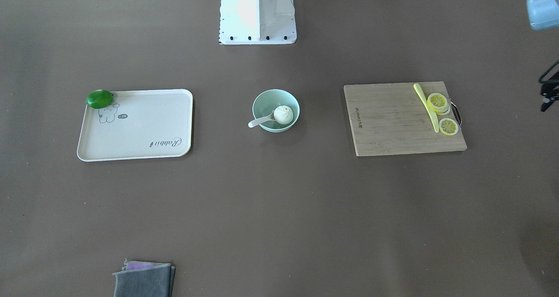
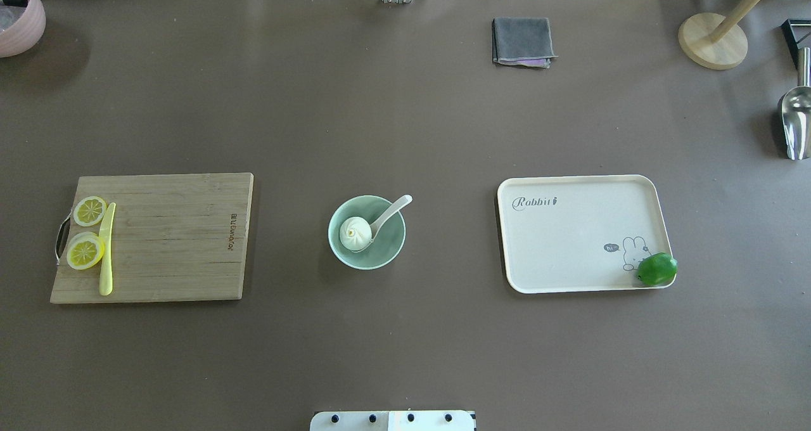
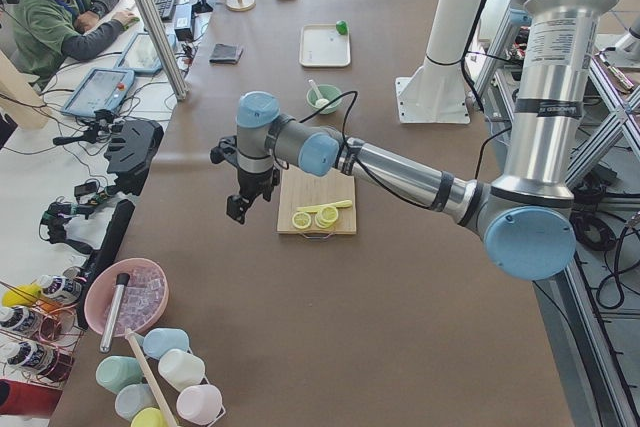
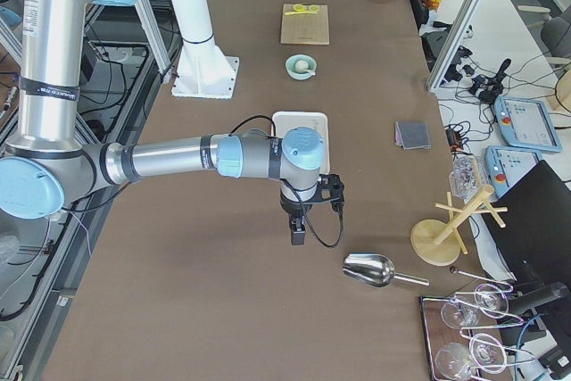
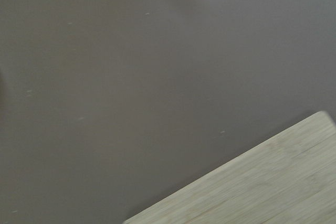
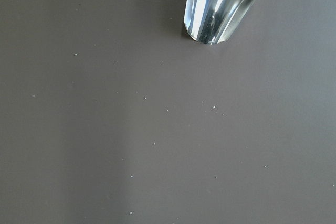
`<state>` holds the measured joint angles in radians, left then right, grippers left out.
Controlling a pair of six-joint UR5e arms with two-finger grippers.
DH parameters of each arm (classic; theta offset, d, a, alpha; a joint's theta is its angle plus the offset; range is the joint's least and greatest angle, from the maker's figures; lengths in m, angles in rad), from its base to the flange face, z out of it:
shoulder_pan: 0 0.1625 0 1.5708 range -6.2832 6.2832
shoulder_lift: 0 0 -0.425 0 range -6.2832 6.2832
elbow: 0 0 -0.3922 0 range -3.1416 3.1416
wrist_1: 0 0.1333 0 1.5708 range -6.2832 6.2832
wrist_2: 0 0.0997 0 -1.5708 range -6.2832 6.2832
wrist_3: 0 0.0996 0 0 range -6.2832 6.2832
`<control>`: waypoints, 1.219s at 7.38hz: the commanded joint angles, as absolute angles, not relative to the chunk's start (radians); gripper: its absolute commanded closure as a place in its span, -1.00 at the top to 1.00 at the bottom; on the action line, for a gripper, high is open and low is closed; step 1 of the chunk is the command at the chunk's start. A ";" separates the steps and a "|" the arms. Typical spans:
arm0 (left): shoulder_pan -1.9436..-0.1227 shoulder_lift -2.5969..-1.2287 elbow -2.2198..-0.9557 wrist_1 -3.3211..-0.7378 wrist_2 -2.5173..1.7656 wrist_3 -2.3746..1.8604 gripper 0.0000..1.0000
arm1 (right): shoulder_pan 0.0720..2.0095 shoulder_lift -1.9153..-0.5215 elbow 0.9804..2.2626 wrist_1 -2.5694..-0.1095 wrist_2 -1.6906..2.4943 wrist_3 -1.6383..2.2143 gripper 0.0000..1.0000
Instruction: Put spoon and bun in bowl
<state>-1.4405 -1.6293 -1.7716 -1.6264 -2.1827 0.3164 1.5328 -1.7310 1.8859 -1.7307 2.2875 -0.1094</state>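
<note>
The pale mint-green bowl (image 2: 386, 250) stands at the table's middle, also in the front view (image 1: 262, 98). The white pleated bun (image 2: 355, 232) (image 1: 283, 114) sits inside it. The white spoon (image 2: 393, 209) (image 1: 260, 121) lies in the bowl with its scoop beside the bun and its handle over the rim. My left gripper (image 3: 240, 209) hangs above the table beyond the cutting board's end, far from the bowl. My right gripper (image 4: 297, 236) hangs beyond the tray, near a metal scoop. Both show only in the side views, and both are open.
A wooden cutting board (image 2: 171, 241) holds a yellow knife (image 2: 106, 250) and lemon slices (image 2: 89, 210). A cream tray (image 2: 570, 241) has a green lime (image 2: 657, 269) at its corner. A grey cloth (image 2: 522, 40), metal scoop (image 2: 795, 120), wooden stand (image 2: 713, 38) and pink bowl (image 2: 19, 19) line the edges.
</note>
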 commanded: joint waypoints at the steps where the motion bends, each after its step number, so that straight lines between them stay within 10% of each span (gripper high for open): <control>1: -1.622 -1.597 -1.622 -1.635 -2.183 0.555 0.99 | 1.532 -1.730 1.876 -1.730 2.287 -0.109 1.00; 9: -1.687 -1.474 -1.802 -1.450 -2.318 0.218 0.99 | 1.532 -1.733 1.858 -1.730 2.315 -0.110 1.00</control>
<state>-1.6874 -1.4855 -1.7826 -1.4466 -2.3151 0.2218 1.5325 -1.7333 1.8606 -1.7303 2.3076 -0.1091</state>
